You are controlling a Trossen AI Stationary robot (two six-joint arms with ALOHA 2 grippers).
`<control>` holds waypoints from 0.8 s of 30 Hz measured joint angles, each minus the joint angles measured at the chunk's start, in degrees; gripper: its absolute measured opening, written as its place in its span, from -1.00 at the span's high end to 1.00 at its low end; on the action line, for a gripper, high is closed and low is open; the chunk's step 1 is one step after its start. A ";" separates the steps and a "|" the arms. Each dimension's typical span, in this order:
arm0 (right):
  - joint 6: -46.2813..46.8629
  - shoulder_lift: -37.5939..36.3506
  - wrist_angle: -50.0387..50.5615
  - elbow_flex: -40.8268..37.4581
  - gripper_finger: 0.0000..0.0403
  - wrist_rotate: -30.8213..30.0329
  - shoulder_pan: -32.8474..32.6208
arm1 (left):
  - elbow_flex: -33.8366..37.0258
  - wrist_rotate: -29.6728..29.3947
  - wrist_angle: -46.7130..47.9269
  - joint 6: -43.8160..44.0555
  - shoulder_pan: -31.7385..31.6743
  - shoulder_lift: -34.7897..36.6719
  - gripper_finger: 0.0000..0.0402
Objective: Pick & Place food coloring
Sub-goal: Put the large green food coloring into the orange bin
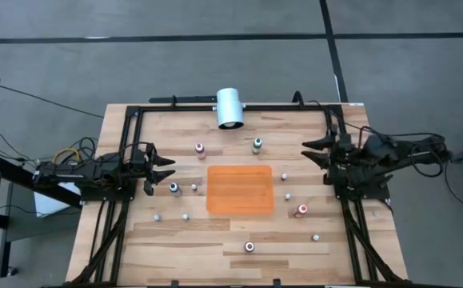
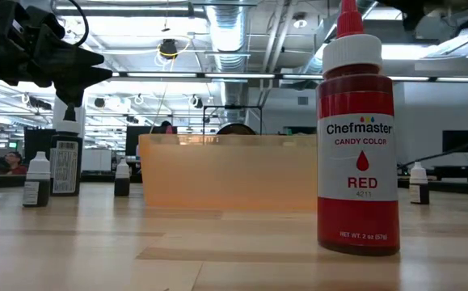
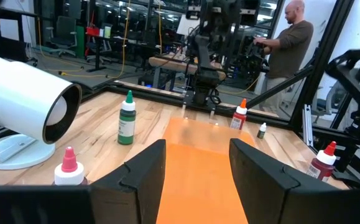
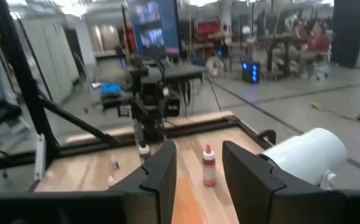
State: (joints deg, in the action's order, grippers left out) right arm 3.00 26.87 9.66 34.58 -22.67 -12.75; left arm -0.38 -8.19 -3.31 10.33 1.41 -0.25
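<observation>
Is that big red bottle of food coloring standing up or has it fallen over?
Upright. The red bottle stands on its base on the table, pointed cap on and straight up, label reading level.

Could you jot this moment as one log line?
left gripper: open, empty | right gripper: open, empty | small food coloring bottles: untouched around orange bin

Worktop: pale wood planks, visible grain, smooth with a low sheen. Frame around it: black metal bars, matt. Bin: orange, translucent, smooth, plastic-looking. Red food coloring bottle: glossy plastic, white cap, printed label. Green bottle: same glossy plastic. White cylinder: smooth, satin. Left gripper fingers: dark matt plastic.
</observation>
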 joint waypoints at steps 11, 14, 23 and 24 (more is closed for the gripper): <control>0.01 21.05 8.20 16.34 0.40 0.04 7.43 | -0.01 0.00 0.00 -0.02 0.00 0.00 0.16; 0.06 25.61 12.01 20.54 0.40 0.17 9.69 | 0.01 0.00 0.00 -0.02 0.00 -0.02 0.16; 4.53 40.25 25.94 31.40 0.40 0.25 15.94 | 0.00 0.00 -0.01 -0.02 0.00 -0.01 0.16; 4.53 41.64 26.34 32.12 0.40 0.23 16.31 | -0.01 0.00 0.00 -0.02 0.00 -0.01 0.16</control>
State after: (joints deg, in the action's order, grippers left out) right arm 7.53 68.51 36.00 66.70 -22.44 3.56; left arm -0.38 -8.19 -3.31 10.31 1.41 -0.26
